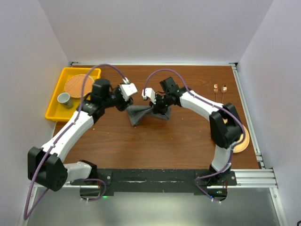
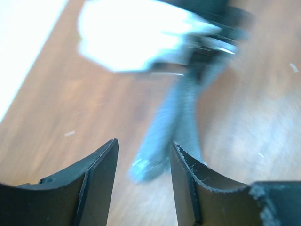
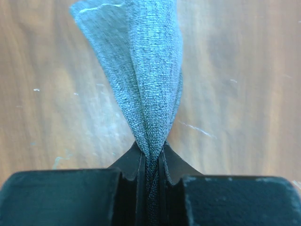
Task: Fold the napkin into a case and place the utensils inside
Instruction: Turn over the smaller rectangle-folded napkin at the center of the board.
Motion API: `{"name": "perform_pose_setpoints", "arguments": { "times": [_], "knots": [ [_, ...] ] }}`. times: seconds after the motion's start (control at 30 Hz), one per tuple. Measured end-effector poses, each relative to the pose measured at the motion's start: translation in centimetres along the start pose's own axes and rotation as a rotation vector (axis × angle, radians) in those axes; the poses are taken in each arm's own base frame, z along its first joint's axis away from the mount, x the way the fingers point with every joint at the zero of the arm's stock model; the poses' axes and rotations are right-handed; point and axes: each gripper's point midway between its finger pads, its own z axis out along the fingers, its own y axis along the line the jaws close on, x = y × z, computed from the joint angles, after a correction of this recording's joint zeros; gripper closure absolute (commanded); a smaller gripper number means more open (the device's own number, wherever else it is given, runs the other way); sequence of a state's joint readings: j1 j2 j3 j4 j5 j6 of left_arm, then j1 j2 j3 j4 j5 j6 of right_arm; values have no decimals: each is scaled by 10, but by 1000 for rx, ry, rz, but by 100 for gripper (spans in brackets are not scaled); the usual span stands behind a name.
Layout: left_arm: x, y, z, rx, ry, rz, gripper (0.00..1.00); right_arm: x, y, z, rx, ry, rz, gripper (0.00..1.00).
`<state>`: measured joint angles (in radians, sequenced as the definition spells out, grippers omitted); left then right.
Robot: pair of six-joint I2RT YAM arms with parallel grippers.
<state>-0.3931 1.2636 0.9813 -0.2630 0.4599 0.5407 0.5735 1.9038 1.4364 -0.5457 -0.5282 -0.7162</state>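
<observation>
Top external view: both arms reach in toward the middle of the worktop, and the napkin point(image 1: 139, 115) sits bunched up there, a dark grey wad on the brown wood between the 2 wrists. The right gripper point(image 1: 159, 109) is on the napkin's middle, and the left gripper point(image 1: 123, 104) is just beside its left end.

Over to the right wrist camera: the right gripper point(image 3: 150, 153) is clamped tight on the cloth, jaws pressed together with the napkin point(image 3: 141, 70) pinched between them and fanning out in twisted folds above the wood.

Left wrist camera now, and it's blurry: the left gripper point(image 2: 144, 143) is about half open, its 2 black fingers point(image 2: 101, 183) apart. A hanging strip of the napkin point(image 2: 171, 122) shows in the gap beyond them; I can't tell whether it touches either finger.

The utensils point(image 1: 219, 88) lie near the far right corner, well apart from the napkin; I can make out 2 copper heads side by side. A yellow tray point(image 1: 55, 109) sits at the far left corner holding a round woven mat point(image 1: 76, 86) and a small grey cup point(image 1: 64, 99). A round plate point(image 1: 241, 142) peeks out by the right edge, partly under the right arm.
</observation>
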Motion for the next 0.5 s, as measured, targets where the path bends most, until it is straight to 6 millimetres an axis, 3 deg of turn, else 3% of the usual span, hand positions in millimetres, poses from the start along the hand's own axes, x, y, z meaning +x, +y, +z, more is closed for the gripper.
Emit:
{"name": "perform_pose_setpoints", "arguments": {
  "times": [0.1,0.2,0.33,0.5],
  "knots": [
    [-9,30,-25,-103,-28,-61,48,-5,4,-4,129,-5,-96,100],
    [0,37,-35,-143,-14,-137,48,3,19,9,222,13,-213,100],
    [22,28,-34,-135,31,-245,49,28,50,35,256,67,-363,100],
    [44,10,-31,-104,77,-365,53,37,45,26,419,64,-533,100]
  ]
}}
